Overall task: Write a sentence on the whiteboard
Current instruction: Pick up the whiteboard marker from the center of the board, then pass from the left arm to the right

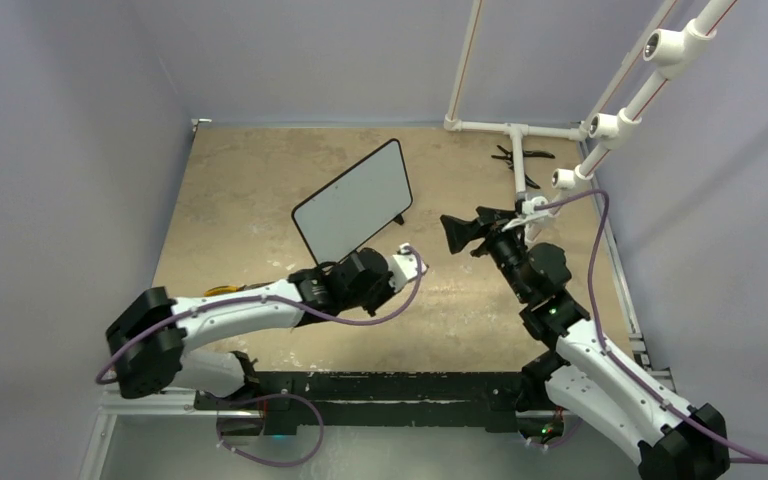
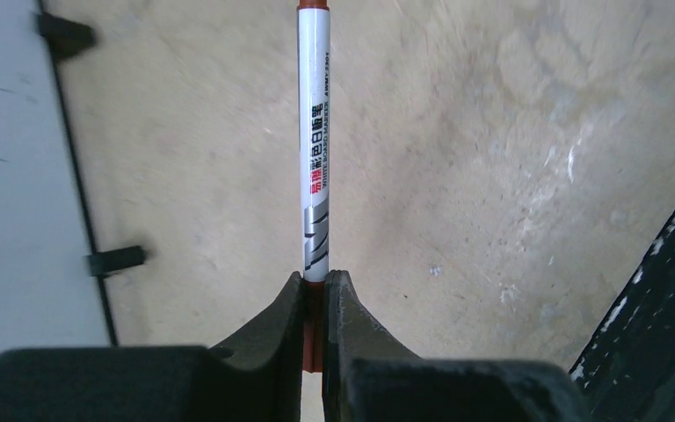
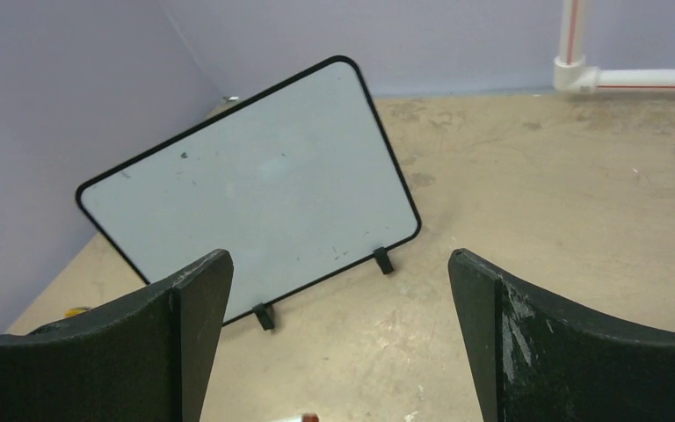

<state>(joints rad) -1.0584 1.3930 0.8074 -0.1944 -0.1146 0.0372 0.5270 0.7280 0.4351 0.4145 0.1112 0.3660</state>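
**Left tool clamps the marker — right tool gapes at the whiteboard**

The left tool (image 2: 314,290) is closed tight on the near end of a white marker (image 2: 314,158). The printed barrel sticks straight out past the fingertips over the tan counter (image 2: 492,176). The whiteboard (image 3: 255,189) stands tilted back on small black feet (image 3: 385,260) toward the far left of the counter, just beside the marker — the two do not touch. Its face shows only a few dark specks. The right tool (image 3: 338,259) is spread wide and grips nothing, facing the board across the counter. A white pipe frame (image 1: 516,130) stands at the far right, well apart from the board.
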